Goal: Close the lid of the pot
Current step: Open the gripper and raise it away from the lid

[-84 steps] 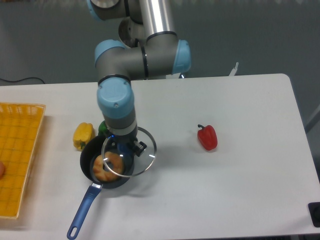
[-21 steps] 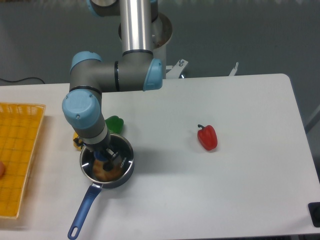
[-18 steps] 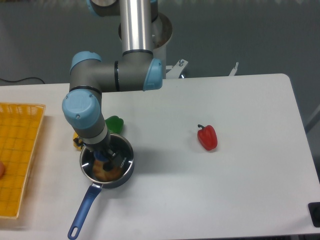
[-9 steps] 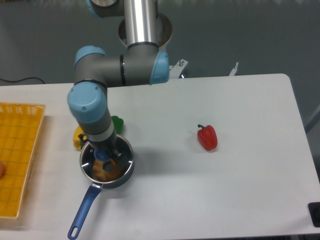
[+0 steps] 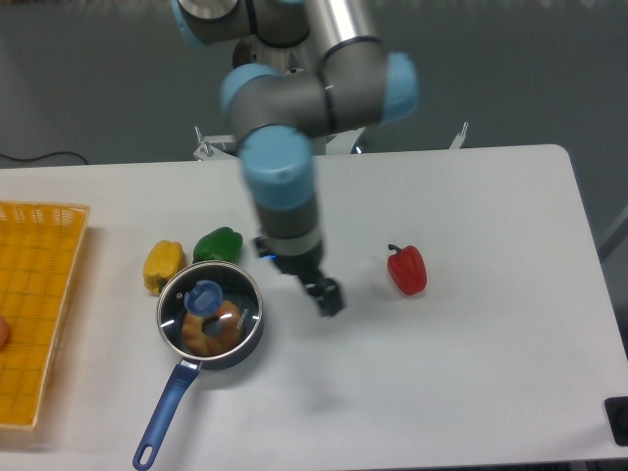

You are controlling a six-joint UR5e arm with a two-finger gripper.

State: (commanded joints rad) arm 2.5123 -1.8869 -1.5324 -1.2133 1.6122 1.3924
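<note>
The dark pot (image 5: 246,339) with a long blue handle (image 5: 163,413) stands at the front left of the table. The glass lid (image 5: 234,300) lies flat on the pot's rim, its blue knob (image 5: 203,294) showing, and a golden pastry is visible through the glass. My gripper (image 5: 328,295) hangs above the table to the right of the pot, apart from the lid and holding nothing. Motion blur hides whether its fingers are open or shut.
A yellow pepper (image 5: 162,265) and a green pepper (image 5: 218,244) lie just behind the pot. A red pepper (image 5: 407,270) sits right of the gripper. A yellow basket (image 5: 34,304) stands at the left edge.
The gripper has let go of the lid's knob, risen and swung right, away from the pot. The lid stays on the pot.
</note>
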